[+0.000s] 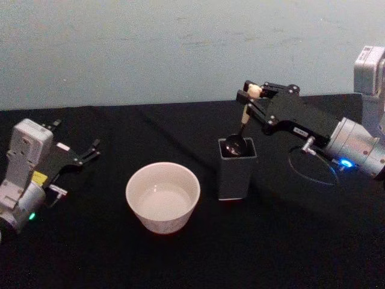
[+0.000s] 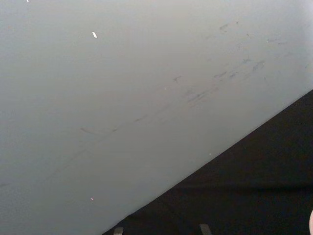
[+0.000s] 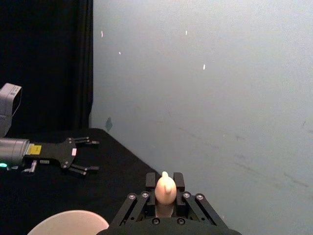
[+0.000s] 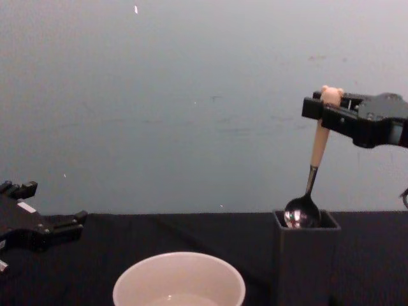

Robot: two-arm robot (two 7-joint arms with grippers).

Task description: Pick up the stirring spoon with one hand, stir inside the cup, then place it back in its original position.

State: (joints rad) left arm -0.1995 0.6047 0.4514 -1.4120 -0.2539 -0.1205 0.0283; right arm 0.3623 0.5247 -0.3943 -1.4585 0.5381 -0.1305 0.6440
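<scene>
The right tool [image 1: 251, 91] is pinching the spoon [image 4: 317, 152] at the very top of its pale handle, right under the little bear head. The spoon hangs down with a small tilt. Its shiny bowl sits at the mouth of the holder [image 1: 236, 171], about level with the rim, so it is not clear of the holder yet. The cup [image 1: 162, 194] stands on the black worktop [image 1: 301, 247] near the holder, on the robot's left of it, not touching it.

The left tool [image 1: 91, 150] is parked far to the left, low over the worktop. Its fingers are spread and hold nothing.

The spoon looks thin and very light. The stem is metal, so it should stay stiff. The handle is smooth and slim, so it could slip or swing in the pinch. Holding it so high gives a long reach into the cup, but the bowl end may wobble. The cup looks light too, and a hard bump on its thin rim could push it. Small, gentle circles seem best.
</scene>
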